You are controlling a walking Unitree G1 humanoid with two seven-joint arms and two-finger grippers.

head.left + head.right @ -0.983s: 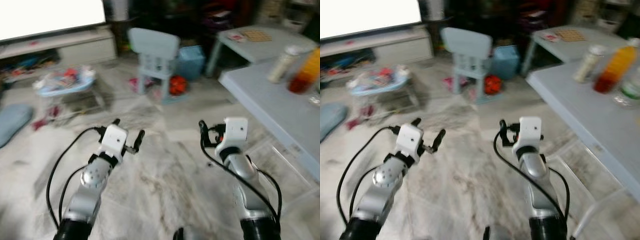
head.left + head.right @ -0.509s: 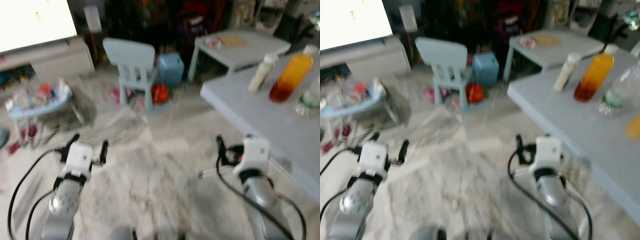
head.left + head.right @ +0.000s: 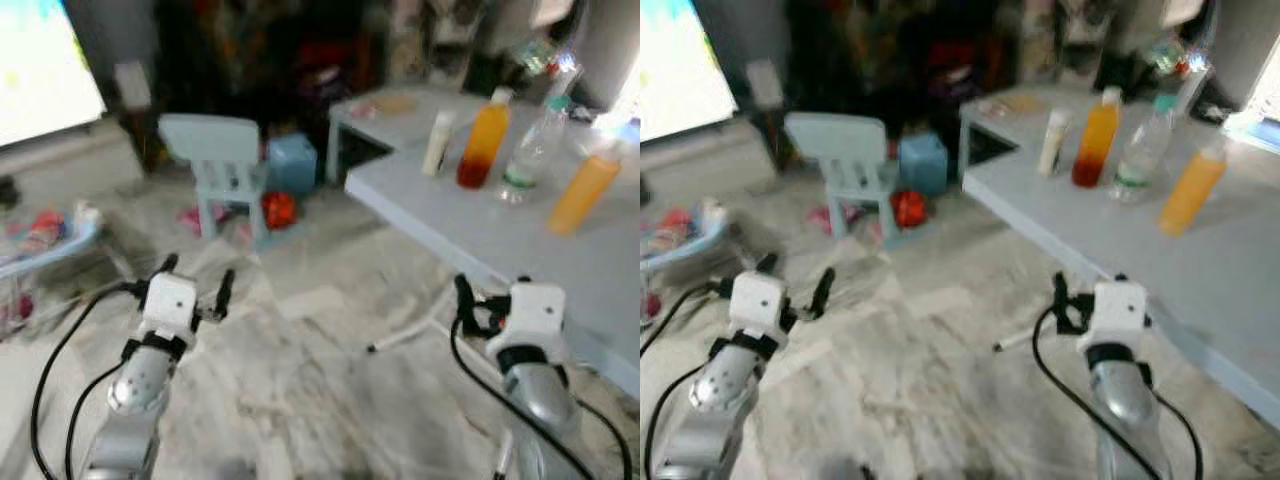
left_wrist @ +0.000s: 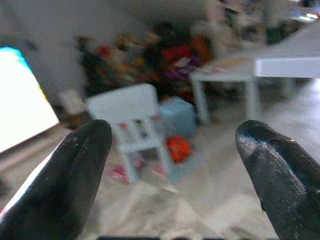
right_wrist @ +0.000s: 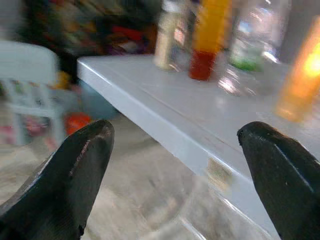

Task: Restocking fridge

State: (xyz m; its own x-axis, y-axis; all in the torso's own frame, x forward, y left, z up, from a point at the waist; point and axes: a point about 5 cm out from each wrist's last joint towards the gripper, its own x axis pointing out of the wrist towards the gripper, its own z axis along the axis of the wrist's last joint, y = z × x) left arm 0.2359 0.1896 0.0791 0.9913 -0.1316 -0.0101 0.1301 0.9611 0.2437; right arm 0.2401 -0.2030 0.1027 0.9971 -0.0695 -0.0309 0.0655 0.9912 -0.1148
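Note:
Several bottles stand on a grey table (image 3: 520,235) to my right: a slim white bottle (image 3: 437,142), an orange bottle with a red base (image 3: 480,150), a clear water bottle (image 3: 530,155) and a second orange bottle (image 3: 585,190). My right gripper (image 3: 490,298) is held low in front of the table's edge, open and empty; its wrist view looks over the tabletop at the white bottle (image 5: 167,32) and orange bottle (image 5: 209,37). My left gripper (image 3: 197,275) hovers over the marble floor, open with nothing in it.
A light blue child's chair (image 3: 225,160) stands ahead, with a blue bin (image 3: 292,163) and a red-orange ball (image 3: 278,210) beside it. A smaller grey table (image 3: 400,108) sits behind. A bright screen (image 3: 40,70) and scattered toys (image 3: 45,235) lie at the left.
The camera has swung to the right, bringing the grey table and more bottles into view and nearer. Both grippers stay open and empty in front of me.

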